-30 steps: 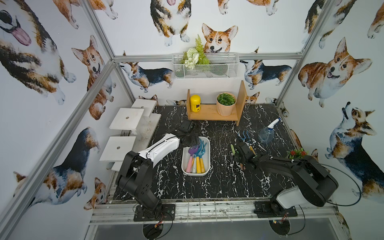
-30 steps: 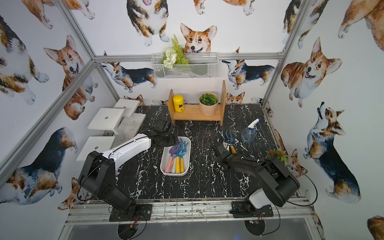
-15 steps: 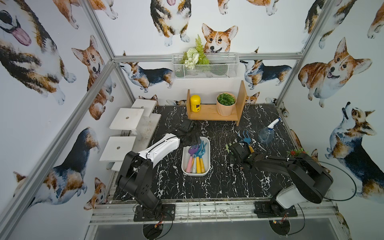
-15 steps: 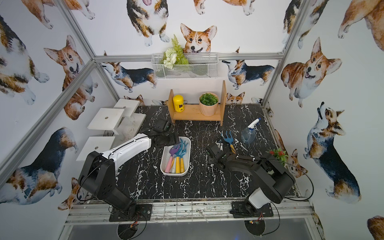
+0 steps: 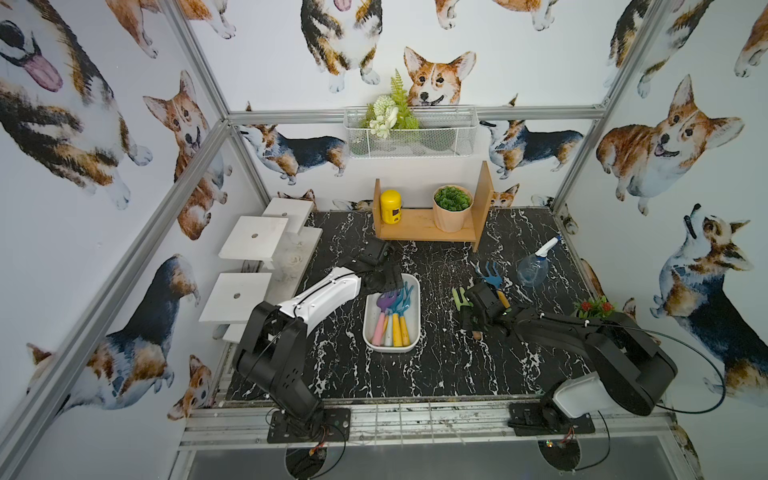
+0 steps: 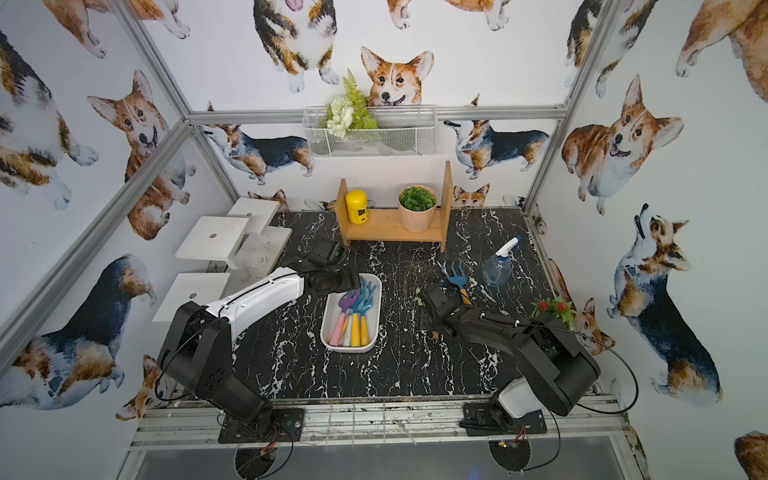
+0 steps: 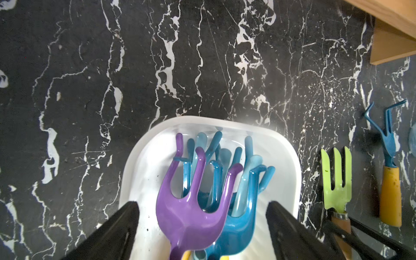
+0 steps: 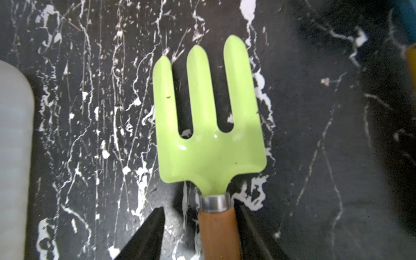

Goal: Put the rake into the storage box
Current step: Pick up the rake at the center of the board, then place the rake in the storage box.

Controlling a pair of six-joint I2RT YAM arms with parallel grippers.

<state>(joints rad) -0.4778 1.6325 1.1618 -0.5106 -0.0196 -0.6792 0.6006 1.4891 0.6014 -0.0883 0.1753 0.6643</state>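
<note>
The rake (image 5: 458, 297) has a lime-green three-tined head (image 8: 209, 126) and a wooden handle, and lies flat on the black marble table right of the storage box. My right gripper (image 8: 199, 207) is open astride the handle just behind the metal collar. One finger touches the wood; a gap separates the other finger from it. In both top views the right gripper (image 5: 468, 309) (image 6: 428, 311) covers most of the handle. The storage box (image 5: 392, 349) (image 6: 349, 348) (image 7: 225, 122) is a white tub holding purple and blue rakes. My left gripper (image 7: 202, 203) hangs open over the tub's far end (image 5: 388, 278).
A blue rake with a yellow handle (image 5: 492, 276) (image 7: 388, 146) lies just behind the green one. A spray bottle (image 5: 534, 266) lies at the right. A wooden shelf (image 5: 428, 228) stands at the back, white stepped stands (image 5: 249, 249) at the left, a red-flowered plant (image 5: 594, 307) by the right arm.
My right gripper has shifted a little to the left over the rake's handle. The rake has shifted a little to the left too; the storage box and my left arm have stayed where they were.
</note>
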